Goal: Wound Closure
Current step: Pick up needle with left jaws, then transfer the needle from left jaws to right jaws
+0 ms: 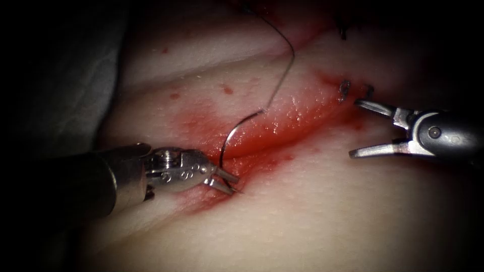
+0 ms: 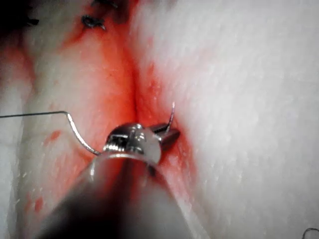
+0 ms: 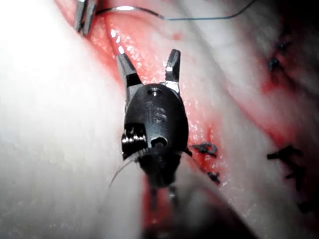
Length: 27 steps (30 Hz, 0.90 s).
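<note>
Needle [image 1: 231,135] arched across the cut, clamped near its tip by the left tool [image 1: 225,181]; right tool [image 1: 354,128] gaped empty; the needle was seemingly clear of the tissue.

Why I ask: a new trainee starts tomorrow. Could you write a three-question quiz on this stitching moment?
1. True or false: the right hand holds the needle.
2. Where along the needle's curve does the left hand grip it? A) near the point B) mid-curve C) at the thread end
3. Fill in: the right hand's jaws are ____.

Key:
1. False. It holds nothing and sits right of the cut.
2. A. The needle appears clear of the tissue.
3. Open.
</note>
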Motion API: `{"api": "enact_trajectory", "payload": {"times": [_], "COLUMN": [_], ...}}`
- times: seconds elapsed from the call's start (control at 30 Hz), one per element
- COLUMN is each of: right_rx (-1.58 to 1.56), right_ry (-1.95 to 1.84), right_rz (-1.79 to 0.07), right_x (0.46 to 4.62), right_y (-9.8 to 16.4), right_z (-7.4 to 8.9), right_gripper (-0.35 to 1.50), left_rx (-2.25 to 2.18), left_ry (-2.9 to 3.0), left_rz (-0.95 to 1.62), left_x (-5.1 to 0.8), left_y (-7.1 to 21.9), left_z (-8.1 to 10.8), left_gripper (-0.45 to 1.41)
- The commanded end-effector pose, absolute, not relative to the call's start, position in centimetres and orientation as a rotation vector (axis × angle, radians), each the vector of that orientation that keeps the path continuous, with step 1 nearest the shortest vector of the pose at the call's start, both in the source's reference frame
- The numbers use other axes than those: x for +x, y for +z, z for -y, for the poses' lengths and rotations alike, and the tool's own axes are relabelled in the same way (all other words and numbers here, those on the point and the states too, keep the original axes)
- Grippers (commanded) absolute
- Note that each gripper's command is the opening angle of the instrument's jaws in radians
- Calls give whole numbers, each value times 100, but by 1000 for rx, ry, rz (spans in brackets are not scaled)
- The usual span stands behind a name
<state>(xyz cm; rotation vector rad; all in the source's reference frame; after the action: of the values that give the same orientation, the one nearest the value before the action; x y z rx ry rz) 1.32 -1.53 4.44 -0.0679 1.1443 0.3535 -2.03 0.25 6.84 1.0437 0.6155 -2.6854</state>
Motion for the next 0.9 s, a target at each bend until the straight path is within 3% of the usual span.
{"api": "enact_trajectory", "payload": {"times": [0.03, 0.37, 0.53, 0.9], "right_rx": [-64, 55, 163, 513], "right_ry": [356, 537, 678, 866], "right_rz": [-1147, -1149, -1152, -1205], "right_x": [141, 145, 148, 166], "right_y": [450, 457, 474, 501], "right_z": [155, 153, 133, 109], "right_gripper": [104, 99, 109, 117], "left_rx": [1039, 1217, 1385, 1590], "left_ry": [-2688, -2695, -2601, -2291], "left_rz": [-612, -322, -122, -62], "left_x": [-209, -208, -203, -207], "left_y": [690, 673, 650, 637], "left_z": [-24, -57, -80, -70], "left_gripper": [-45, -45, -45, -45]}}
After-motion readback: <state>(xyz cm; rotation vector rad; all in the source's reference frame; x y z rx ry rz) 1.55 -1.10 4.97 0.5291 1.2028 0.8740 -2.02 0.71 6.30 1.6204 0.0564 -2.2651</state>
